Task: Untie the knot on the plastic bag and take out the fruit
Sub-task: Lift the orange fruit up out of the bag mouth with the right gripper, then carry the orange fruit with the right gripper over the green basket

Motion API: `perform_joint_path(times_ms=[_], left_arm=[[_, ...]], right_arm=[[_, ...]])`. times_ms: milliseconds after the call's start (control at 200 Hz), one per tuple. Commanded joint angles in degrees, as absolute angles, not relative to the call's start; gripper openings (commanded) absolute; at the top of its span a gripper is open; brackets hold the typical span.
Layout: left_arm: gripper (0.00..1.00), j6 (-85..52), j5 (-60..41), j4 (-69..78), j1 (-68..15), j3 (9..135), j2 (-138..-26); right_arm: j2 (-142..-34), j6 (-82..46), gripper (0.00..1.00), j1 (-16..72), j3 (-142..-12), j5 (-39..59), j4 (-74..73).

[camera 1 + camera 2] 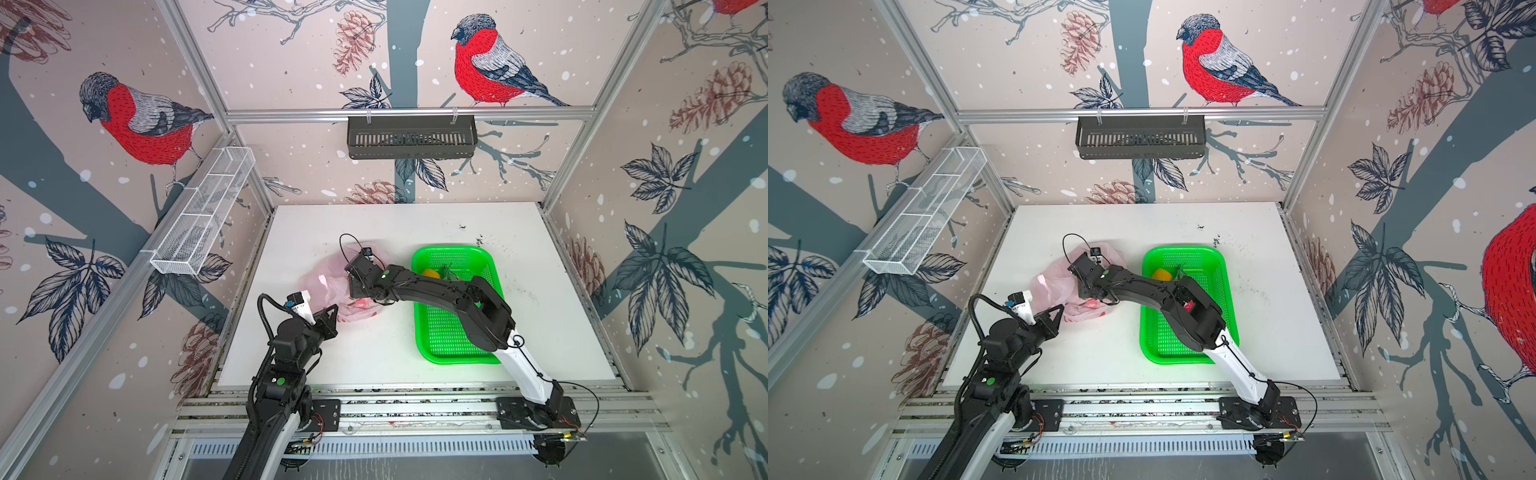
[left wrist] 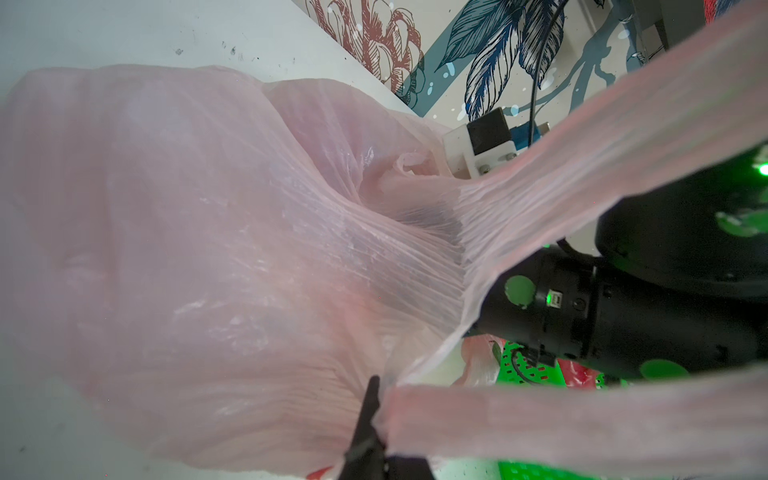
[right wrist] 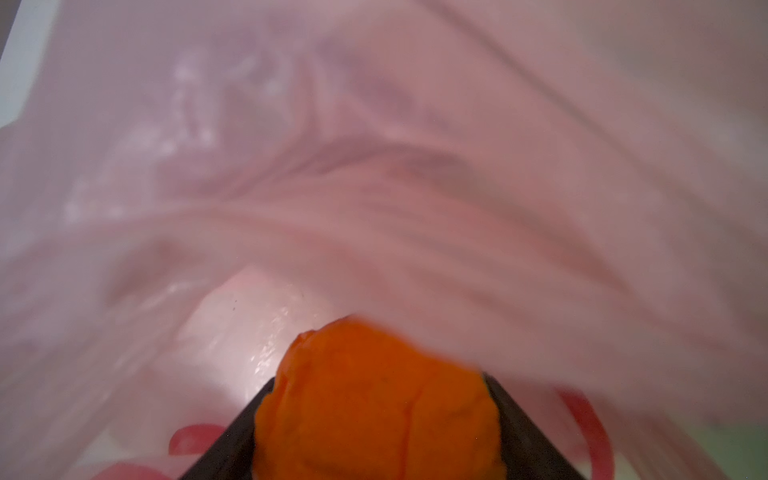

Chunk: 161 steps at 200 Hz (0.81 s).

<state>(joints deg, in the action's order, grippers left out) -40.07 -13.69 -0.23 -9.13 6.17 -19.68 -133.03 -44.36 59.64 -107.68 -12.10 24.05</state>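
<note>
1. White flat tabletop (image 1: 374,232): the work surface. Everything below rests on or over it.
2. Bright green perforated plastic basket (image 1: 453,345), right of centre. It serves as the drop-off for unpacked fruit and sits where the right arm reaches it easily.
3. Thin translucent pale pink plastic bag (image 1: 324,278), slumped on the table just left of the basket. Its mouth opens toward the black right arm (image 1: 436,291), so the reach in is short.
4. Right arm: stretches over the basket to the bag. Its right gripper (image 3: 380,415) is inside the bag, hidden by wrist and film in both top views. In the right wrist view the jaws pinch the orange ball on both flanks.
5. Left gripper (image 1: 331,311), at the bag's near edge. Its jaws are pressed together on a pink handle strip (image 2: 582,424), and the film is drawn into taut pleats. Judged purpose: to hold the mouth open and keep the bag from sliding w/ the pull.
6. Small orange ball (image 3: 374,374): a fruit in hand, low inside the bag, not yet lifted clear.
7. Small yellow ball (image 1: 430,273): lies at the far end of the basket, already unpacked. Beside it are green scales and a red patch (image 1: 1188,306) under the arm, prob. dragon fruit but mostly hidden.
8. Knot: none seen. The two handle strips run apart in the left wrist view, so it is judged untied. Stage: extraction. Whether anything else remains in the bag, cannot tell.
</note>
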Motion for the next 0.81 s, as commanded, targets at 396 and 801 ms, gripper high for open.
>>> perform_joint_path(times_ms=[396, 801], left_arm=[[0.00, -39.61, -12.48, 3.48, -9.18, 7.02, -20.29], [0.00, -38.10, -12.44, 4.13, -9.14, 8.18, -21.63]], right_arm=[[-120.78, -43.76, 0.62, 62.62, -101.07, -12.95, 23.70], [-113.03, -43.33, 0.61, 63.19, -96.58, -16.88, 25.04]])
